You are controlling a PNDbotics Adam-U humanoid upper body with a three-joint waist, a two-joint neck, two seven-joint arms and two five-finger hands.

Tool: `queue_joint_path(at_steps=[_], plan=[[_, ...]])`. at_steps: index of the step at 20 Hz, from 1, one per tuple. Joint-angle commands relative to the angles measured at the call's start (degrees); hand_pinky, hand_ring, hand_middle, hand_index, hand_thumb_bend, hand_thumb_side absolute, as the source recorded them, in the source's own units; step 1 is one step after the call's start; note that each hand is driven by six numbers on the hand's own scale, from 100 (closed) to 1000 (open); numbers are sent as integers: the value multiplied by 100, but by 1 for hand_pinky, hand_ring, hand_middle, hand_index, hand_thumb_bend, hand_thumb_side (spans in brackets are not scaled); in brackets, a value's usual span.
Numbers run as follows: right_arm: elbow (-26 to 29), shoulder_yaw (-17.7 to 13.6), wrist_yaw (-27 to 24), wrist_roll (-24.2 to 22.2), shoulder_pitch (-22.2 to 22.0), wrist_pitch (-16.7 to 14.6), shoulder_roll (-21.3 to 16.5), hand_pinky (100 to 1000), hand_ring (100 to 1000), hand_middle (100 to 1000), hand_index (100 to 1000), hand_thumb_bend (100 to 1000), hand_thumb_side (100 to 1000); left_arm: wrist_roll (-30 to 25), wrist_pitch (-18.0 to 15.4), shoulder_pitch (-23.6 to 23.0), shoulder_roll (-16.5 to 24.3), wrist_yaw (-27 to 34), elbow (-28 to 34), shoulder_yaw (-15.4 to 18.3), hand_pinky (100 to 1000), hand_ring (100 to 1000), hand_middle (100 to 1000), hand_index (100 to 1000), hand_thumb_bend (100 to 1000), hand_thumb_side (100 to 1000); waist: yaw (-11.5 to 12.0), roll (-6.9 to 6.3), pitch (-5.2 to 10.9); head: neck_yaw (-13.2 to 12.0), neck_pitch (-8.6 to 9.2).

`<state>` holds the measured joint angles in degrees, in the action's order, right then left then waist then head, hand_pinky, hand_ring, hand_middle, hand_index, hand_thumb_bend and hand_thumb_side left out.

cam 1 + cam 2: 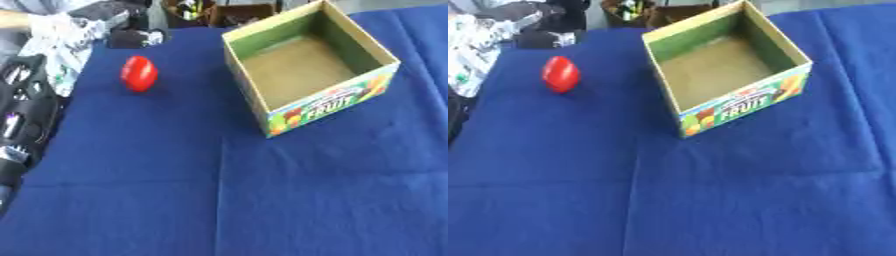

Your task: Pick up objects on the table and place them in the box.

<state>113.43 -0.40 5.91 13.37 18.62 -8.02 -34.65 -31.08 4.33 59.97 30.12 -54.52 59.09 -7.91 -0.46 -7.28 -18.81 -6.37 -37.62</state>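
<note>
Blue cloth (262, 200) with soft creases covers the table; a smooth red oval object (139, 73) lies well apart from the square cardboard box (328, 102), open and empty; no hand can be made out, so fingers cannot be told

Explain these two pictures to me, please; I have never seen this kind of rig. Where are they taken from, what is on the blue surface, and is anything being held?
Both pictures come from one stereo camera in a humanoid robot's head, looking down at its work: a left eye view and a right eye view of the same moment, so they nearly match. A person drives the robot, which has two arms with fingered hands.

The table is covered with a blue cloth. On it stands an open cardboard box with "FRUIT" printed on its front; its inside looks empty. To the box's left lies a red rounded object, apart from the box.

Black machinery shows at the left edge of the left eye view, but I cannot make out a hand there. Nothing is being held. Clutter lies beyond the far left edge.
</note>
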Motion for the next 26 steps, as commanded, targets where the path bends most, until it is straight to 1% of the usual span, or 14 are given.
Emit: queue_joint_path(at_steps=[1,2,4,5,6,8,10,12,16,21,22,24,26], plan=[[116,-75,-21,21,28,36,-72,648,685,516,746,100,883,-276,67,69,283,21,4,101,542,855,901,1000,621,917,12,44,110,14,47],[116,-78,-20,28,25,43,-69,648,685,516,746,100,883,-378,99,64,300,9,-16,109,530,849,902,1000,623,913,12,44,111,17,49],[116,-82,-18,41,19,54,-65,648,682,512,744,100,879,-541,148,59,325,-13,-26,134,480,795,894,1000,622,892,11,42,111,22,54],[116,-84,-16,46,14,61,-61,648,682,512,744,100,878,-611,164,56,336,-22,-32,145,476,791,893,1000,621,891,9,39,111,23,56],[116,-86,-16,51,11,68,-56,647,681,510,743,100,875,-668,177,56,348,-36,-39,155,448,765,894,1000,620,877,7,35,110,22,59],[116,-87,-18,58,4,84,-41,647,679,508,742,100,872,-742,208,61,370,-105,-68,176,395,730,888,1000,611,860,-3,26,105,14,68],[116,-87,-19,61,0,96,-31,646,677,506,739,100,870,-717,244,70,382,-233,-114,208,366,691,862,1000,614,841,-19,20,94,-7,79],[116,-90,-19,67,0,103,-31,646,675,504,738,100,868,-644,247,78,388,-415,-170,226,368,679,843,1000,610,837,-35,14,80,-29,91],[116,-87,-21,74,12,112,-31,645,673,501,736,100,861,-572,299,117,347,-618,-449,345,349,645,836,1000,592,845,-69,-4,38,-67,111],[116,-95,-12,83,16,108,-28,645,671,499,731,100,855,-547,311,113,305,-608,-616,380,337,654,827,1000,578,822,-99,-10,-17,-74,134],[116,-96,-11,84,19,109,-26,645,671,498,730,100,853,-544,312,113,297,-577,-631,384,320,643,821,1000,575,810,-106,-11,-30,-75,140],[116,-98,-8,87,26,112,-23,645,670,496,727,100,852,-536,335,113,294,-540,-662,385,315,646,828,1000,563,787,-126,-17,-57,-80,151],[116,-97,-6,88,30,116,-21,644,670,495,722,100,850,-522,358,118,288,-520,-684,393,309,649,830,1000,558,789,-148,-23,-80,-86,164]])
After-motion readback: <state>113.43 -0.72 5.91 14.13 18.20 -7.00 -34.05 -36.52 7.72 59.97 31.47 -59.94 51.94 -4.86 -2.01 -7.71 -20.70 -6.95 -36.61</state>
